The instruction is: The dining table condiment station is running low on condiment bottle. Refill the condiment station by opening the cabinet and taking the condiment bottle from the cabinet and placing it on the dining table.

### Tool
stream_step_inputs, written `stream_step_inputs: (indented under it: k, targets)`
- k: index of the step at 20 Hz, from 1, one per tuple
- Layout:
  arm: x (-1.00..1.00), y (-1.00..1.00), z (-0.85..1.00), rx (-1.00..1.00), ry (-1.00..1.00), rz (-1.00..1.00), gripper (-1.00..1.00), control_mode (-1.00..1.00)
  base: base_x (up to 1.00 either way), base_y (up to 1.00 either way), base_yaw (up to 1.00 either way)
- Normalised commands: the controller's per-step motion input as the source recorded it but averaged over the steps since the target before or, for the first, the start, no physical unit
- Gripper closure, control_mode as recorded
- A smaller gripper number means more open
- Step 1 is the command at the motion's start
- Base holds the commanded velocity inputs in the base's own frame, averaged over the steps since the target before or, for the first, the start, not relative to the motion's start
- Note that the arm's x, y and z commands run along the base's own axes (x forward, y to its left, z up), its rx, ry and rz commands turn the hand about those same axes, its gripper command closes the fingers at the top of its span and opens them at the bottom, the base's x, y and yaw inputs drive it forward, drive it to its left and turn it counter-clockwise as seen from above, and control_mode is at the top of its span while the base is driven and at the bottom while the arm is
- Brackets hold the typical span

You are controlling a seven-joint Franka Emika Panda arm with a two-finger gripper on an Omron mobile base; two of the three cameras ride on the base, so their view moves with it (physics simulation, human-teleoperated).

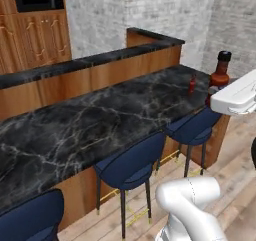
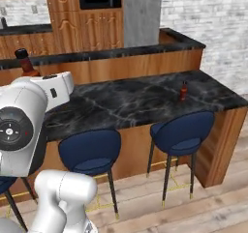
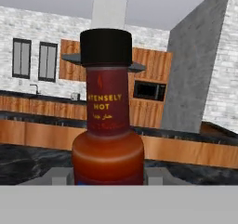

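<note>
Going left to right along the table (image 1: 75, 130), three blue stools (image 1: 131, 166) are tucked under its near edge. Farther right, a small red bottle (image 1: 192, 84) stands near the table's far end. At the right edge the condiment bottle (image 1: 220, 75) stands upright in front of the robot, carried in the gripper (image 3: 109, 183), its fingers clamped on its lower body. Behind lie wood cabinets (image 2: 99, 29) and a grey brick wall (image 1: 165, 10).
</note>
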Motion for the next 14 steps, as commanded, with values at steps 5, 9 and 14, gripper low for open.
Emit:
stream_step_inputs:
  k: [5,9,14]
  targets:
    - [0.00,0.00,0.00,0.00,0.00,0.00,1.00,1.00,1.00,-0.77,0.47]
    - [0.00,0.00,0.00,0.00,0.00,0.00,1.00,1.00,0.94,-0.77,0.48]
    - [0.00,-0.10,-0.18,0.01,0.00,0.07,1.00,-1.00,0.49,-0.59,0.38]
